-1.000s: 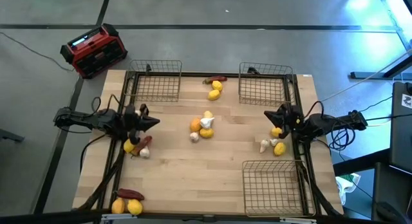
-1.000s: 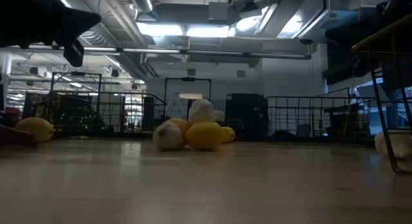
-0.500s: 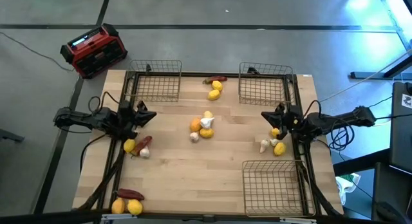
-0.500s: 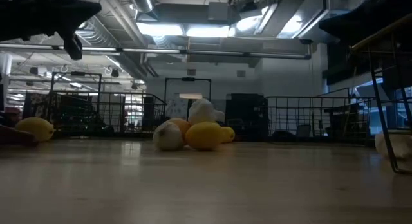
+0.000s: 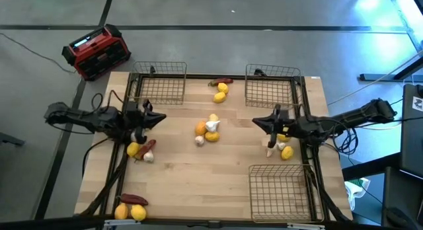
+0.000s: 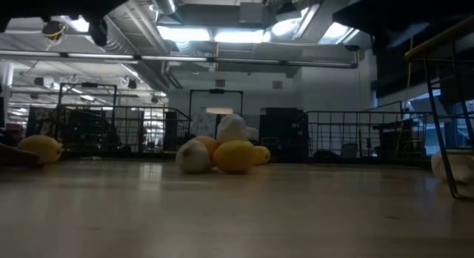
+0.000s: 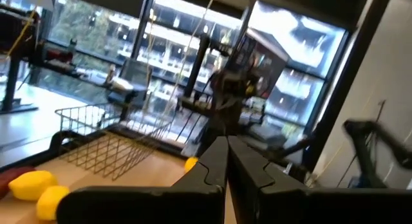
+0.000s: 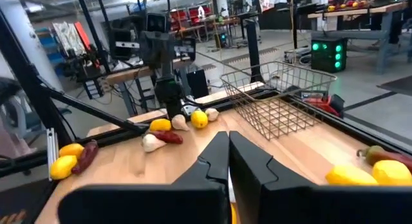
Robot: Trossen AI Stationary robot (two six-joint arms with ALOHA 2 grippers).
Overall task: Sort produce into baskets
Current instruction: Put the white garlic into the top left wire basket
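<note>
My left gripper (image 5: 163,117) is shut and empty, raised over the table's left part, pointing toward the centre; its closed fingers show in the left wrist view (image 7: 226,147). My right gripper (image 5: 256,121) is shut and empty, raised right of the centre pile; it also shows in the right wrist view (image 8: 228,139). Produce lies on the table in groups: a centre pile (image 5: 207,129), a far group (image 5: 221,91), a left group (image 5: 141,149), a near-left group (image 5: 129,209) and a right group (image 5: 282,149). Three wire baskets stand at far left (image 5: 160,86), far right (image 5: 269,88) and near right (image 5: 277,189).
A red and black box (image 5: 96,51) stands on the floor beyond the table's far left corner. Black frame rails run along the table's left and right sides. Bare wood lies between the centre pile and the near edge (image 5: 198,184).
My right gripper has gone toward the table's left, from over the right group toward the centre pile, and has risen. My left gripper has risen and shifted a little toward the far edge. Both stay shut. No produce has moved.
</note>
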